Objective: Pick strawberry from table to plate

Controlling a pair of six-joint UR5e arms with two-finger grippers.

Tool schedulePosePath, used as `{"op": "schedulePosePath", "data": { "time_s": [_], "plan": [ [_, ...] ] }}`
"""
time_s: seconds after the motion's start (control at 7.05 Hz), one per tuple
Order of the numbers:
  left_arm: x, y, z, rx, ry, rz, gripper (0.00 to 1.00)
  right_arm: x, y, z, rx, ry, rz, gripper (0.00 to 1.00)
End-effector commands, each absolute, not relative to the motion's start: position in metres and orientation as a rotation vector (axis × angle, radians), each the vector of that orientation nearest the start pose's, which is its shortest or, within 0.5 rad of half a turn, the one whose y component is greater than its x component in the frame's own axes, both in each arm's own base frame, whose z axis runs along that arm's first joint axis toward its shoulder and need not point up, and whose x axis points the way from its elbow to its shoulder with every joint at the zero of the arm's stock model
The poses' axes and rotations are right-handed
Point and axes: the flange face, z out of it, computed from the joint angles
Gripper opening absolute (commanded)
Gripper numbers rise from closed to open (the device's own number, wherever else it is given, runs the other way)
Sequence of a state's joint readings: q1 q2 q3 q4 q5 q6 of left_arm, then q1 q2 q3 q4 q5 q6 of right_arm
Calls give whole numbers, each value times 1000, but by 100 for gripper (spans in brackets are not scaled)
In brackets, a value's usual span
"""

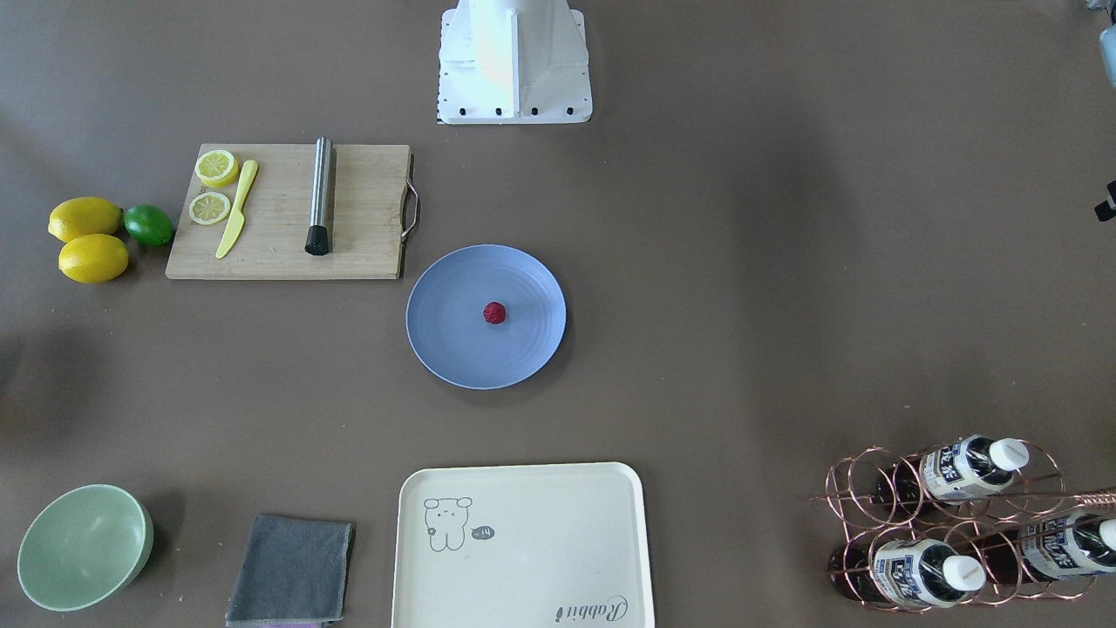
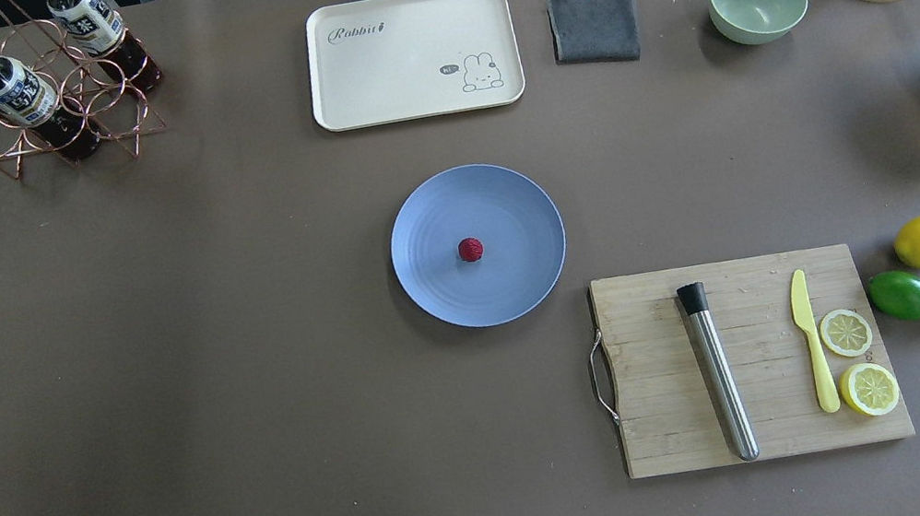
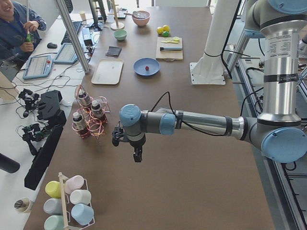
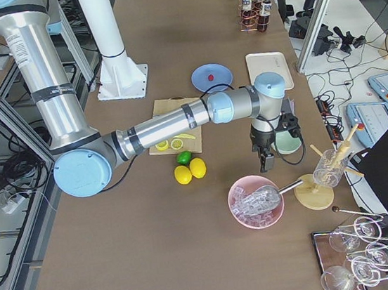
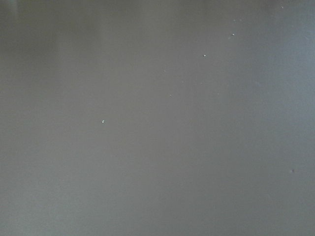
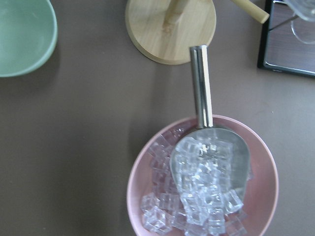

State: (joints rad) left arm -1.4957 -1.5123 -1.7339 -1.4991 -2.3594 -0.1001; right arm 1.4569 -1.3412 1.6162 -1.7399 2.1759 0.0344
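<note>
Strawberry (image 1: 494, 312) sits on the plate (image 1: 453, 349), close to its centre. You can check this in both the front-facing and overhead views. The plate lies flat near the middle of the table (image 1: 741, 305), just off the handle end of the cutting board (image 1: 279, 253). The cream tray (image 1: 523, 541) lies at the edge on the operators' side.

Left gripper (image 3: 137, 155) hangs fingers-down over bare table toward the table's left end, near the bottle rack (image 3: 91, 117). Its wrist camera gives you only plain surface.

Right gripper (image 4: 265, 161) hangs fingers-down toward the right end, near the pink bowl of ice (image 6: 263, 196) and the green bowl (image 6: 22, 34).

Both are well apart from the plate. Each gripper shows only in a side view — you cannot tell from there whether either stands wide or narrow.
</note>
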Motion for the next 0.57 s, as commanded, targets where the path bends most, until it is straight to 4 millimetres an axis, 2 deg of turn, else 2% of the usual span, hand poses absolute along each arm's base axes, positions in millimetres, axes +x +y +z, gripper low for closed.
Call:
{"op": "schedulePosePath", "data": {
  "time_s": [0.0, 0.28, 0.43],
  "plan": [
    [-53, -470, 611, -31, 787, -69, 100, 58, -550, 604, 8, -608, -101, 100],
    [-67, -468, 612, -22, 782, -99, 100, 67, -515, 645, -63, -606, -58, 100],
    [-72, -464, 617, -26, 781, -113, 100, 69, -510, 652, -75, -608, -50, 100]
  ]
}}
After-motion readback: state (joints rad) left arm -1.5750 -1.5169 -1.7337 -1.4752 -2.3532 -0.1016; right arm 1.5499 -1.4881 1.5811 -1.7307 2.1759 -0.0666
